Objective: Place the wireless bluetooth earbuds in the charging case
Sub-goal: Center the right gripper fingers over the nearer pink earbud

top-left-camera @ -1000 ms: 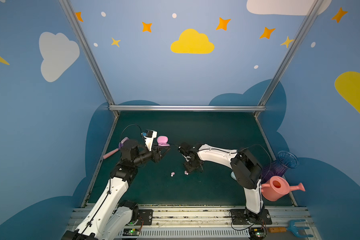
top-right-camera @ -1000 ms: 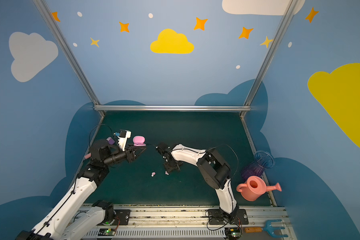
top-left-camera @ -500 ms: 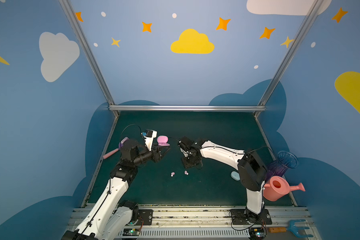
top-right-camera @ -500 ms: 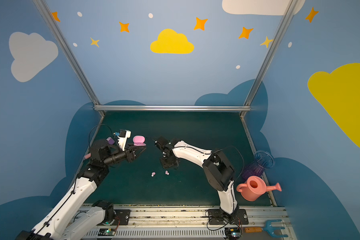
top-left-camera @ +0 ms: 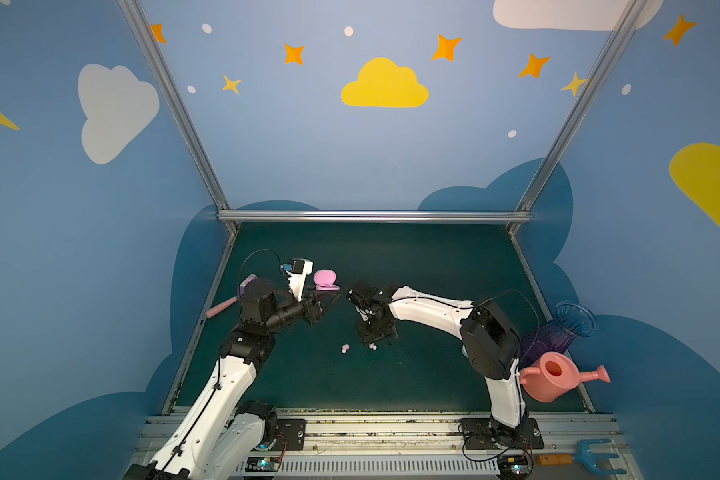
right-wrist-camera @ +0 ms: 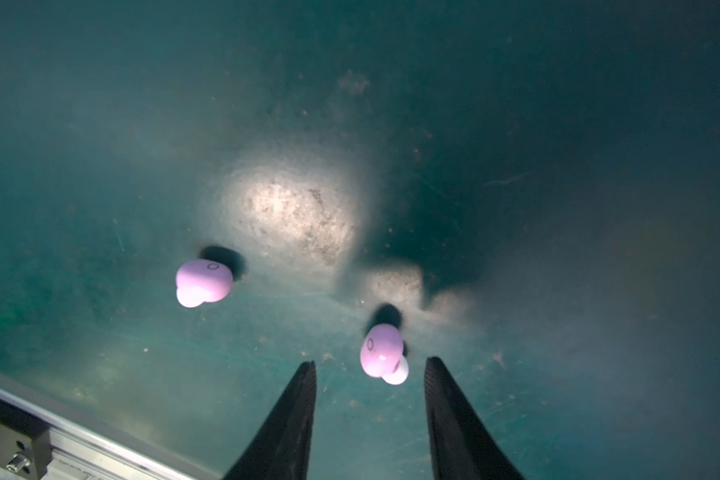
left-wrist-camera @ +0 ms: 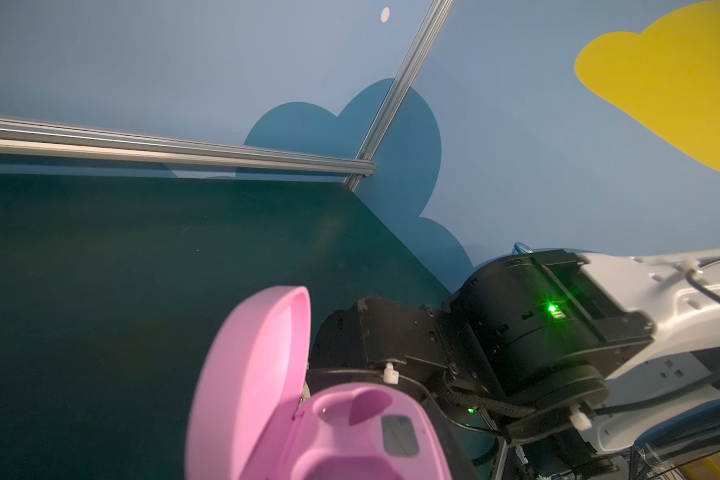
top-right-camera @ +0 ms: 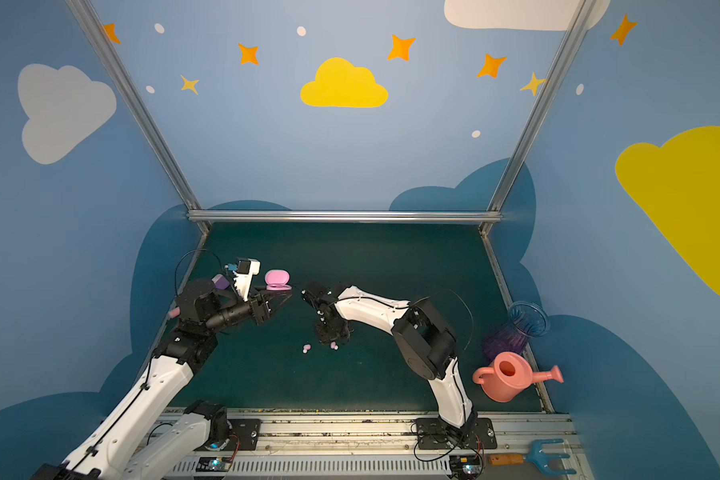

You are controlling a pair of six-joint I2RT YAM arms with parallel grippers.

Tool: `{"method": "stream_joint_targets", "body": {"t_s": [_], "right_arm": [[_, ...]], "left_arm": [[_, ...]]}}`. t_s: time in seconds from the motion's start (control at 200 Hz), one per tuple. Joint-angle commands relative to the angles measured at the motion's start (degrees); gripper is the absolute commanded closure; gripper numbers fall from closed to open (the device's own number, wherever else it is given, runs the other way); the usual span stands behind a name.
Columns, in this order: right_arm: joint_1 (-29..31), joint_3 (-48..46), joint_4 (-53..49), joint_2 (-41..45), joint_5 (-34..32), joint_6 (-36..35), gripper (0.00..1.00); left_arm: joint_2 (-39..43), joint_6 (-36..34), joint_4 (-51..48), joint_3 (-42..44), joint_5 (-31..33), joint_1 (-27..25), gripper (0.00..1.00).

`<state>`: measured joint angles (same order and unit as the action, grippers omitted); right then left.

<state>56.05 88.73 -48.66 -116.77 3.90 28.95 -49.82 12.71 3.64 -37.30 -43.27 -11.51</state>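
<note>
My right gripper (right-wrist-camera: 370, 362) has come in over one pink earbud (right-wrist-camera: 381, 351) and narrowed; fingers still spread, tips either side of it, not touching; second earbud (right-wrist-camera: 203, 282) lies apart on the mat (right-wrist-camera: 558, 166); left gripper (top-left-camera: 334, 294) unmoved, looks pinched on the open case (left-wrist-camera: 329, 428), held aloft, visible well empty; nothing inserted yet; grasp looks imminent.

earbuds (right-wrist-camera: 203, 282) (right-wrist-camera: 381, 351) — two pink, lying apart | charging case (left-wrist-camera: 321, 432) — pink, open
</note>
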Motion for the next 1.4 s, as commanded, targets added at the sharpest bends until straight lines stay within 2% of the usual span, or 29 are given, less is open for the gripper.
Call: {"method": "stream_joint_targets", "body": {"t_s": [0.0,0.245,0.416,0.806,1.031,1.232,1.392], "right_arm": [[0.19,0.99,-1.09,-1.42,-0.43,0.93,0.59],[0.2,-0.19,0.12,-2.99,0.54,1.46,0.61],[0.2,-0.57,0.68,-4.16,0.94,1.81,0.66],[0.38,-2.18,-0.28,-4.43,-0.03,2.41,0.72],[0.52,-3.18,-0.33,-4.58,-0.47,2.69,0.8],[0.44,-4.3,0.54,-3.44,-0.83,2.87,0.87],[-0.15,-5.81,2.27,-0.24,-0.99,2.87,0.87]], "left_arm": [[0.78,0.26,1.72,-0.61,-0.92,0.27,0.9],[0.73,0.36,1.72,-0.6,-0.97,0.26,0.9],[0.68,0.3,1.69,-0.67,-0.86,0.27,0.9],[0.52,0.26,1.72,-0.76,-0.89,0.26,0.9],[0.51,0.23,1.8,-0.76,-0.97,0.26,0.9],[0.69,0.21,1.81,-0.65,-1.2,0.26,0.9],[0.78,0.39,2.25,-0.38,-1.63,0.17,0.9]]}}
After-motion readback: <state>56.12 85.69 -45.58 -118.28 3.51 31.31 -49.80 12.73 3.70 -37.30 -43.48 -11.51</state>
